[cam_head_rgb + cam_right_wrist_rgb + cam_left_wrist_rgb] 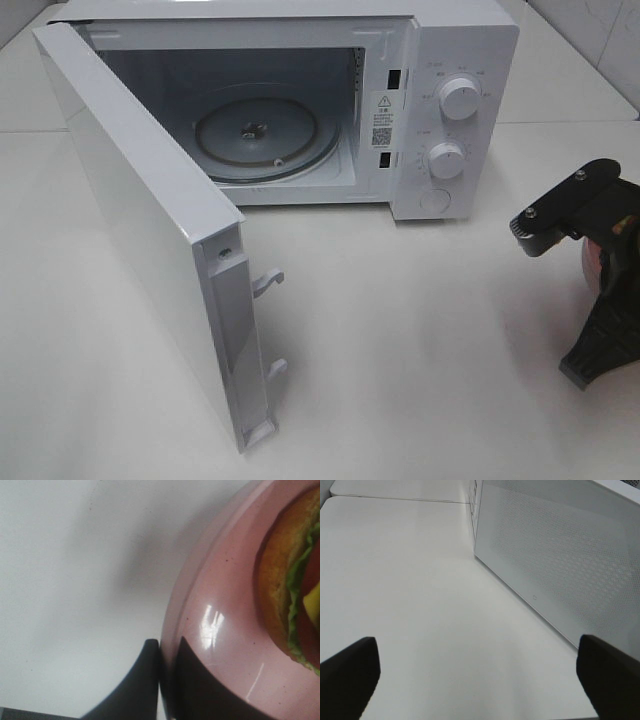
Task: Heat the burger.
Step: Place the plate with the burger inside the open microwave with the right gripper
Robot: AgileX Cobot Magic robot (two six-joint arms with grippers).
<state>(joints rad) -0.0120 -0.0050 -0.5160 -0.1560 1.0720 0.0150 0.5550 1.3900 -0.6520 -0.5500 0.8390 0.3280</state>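
The burger [285, 580] sits on the pink plate [220, 605]. My right wrist view catches only its edge: golden bun, a frill of green, then red and a bit of yellow between. It lies well in from the plate's rim. My right gripper [167, 652] is pinched narrow on that rim, with one dark finger [137, 685] on the outer side, the other on the plate's upper face, and the rim squeezed between them.

From the high camera, plate and burger are at about three o'clock on the table [420, 330], almost wholly hidden behind my right arm. Just a sliver of pinkish red peeks out beside the black housing there. I cannot tell whether the plate rests on the table or hangs clear of it.

At twelve o'clock stands the white microwave [455, 40], well apart from the plate. Its door [140, 220] is swung wide, reaching out toward seven o'clock, and the glass turntable [255, 135] shows inside the cavity. Two round knobs [459, 98] sit one above the other on the panel at one o'clock.

My left gripper [477, 680] is spread wide, with only table between its two fingers, just beside the dotted outer face of the door. The high camera does not show it.
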